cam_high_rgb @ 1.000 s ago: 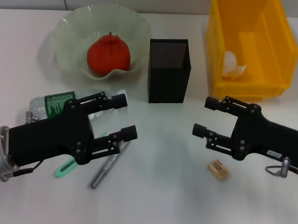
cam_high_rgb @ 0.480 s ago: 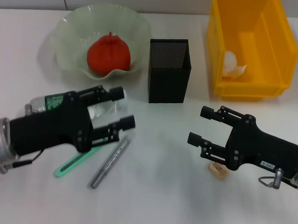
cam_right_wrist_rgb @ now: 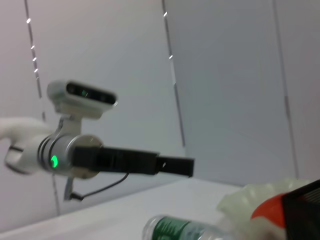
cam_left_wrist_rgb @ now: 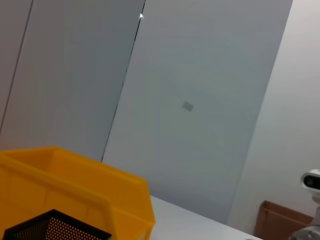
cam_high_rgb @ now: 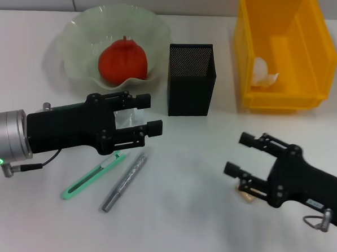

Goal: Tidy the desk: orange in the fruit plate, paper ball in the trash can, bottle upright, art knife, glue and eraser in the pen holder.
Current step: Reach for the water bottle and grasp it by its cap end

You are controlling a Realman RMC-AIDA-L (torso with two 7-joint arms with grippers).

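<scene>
left gripper [cam_high_rgb: 145, 113]: your left arm lies nearly level, reaching from 9 o'clock; jaws wide open over the bottle [cam_right_wrist_rgb: 182, 231], gripping nothing.
right gripper [cam_high_rgb: 236, 154]: your right arm comes in low from 4 o'clock; jaws spread, empty, above the eraser [cam_high_rgb: 244, 194].
bottle: lying flat, mostly hidden under your left arm.
orange [cam_high_rgb: 123, 60]: in the plate [cam_high_rgb: 77, 42], 11 o'clock.
paper ball [cam_high_rgb: 263, 72]: in the bin [cam_high_rgb: 308, 48], 1 o'clock.
holder [cam_high_rgb: 191, 79]: upright at 12 o'clock.

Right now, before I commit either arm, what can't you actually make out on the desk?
- Bottle: in the head view the left gripper covers nearly all of it; the right wrist view cuts it off.
- Eraser: mostly under the right gripper in the head view.
- Pen holder: inside not visible.
- Glue: can't identify.
</scene>
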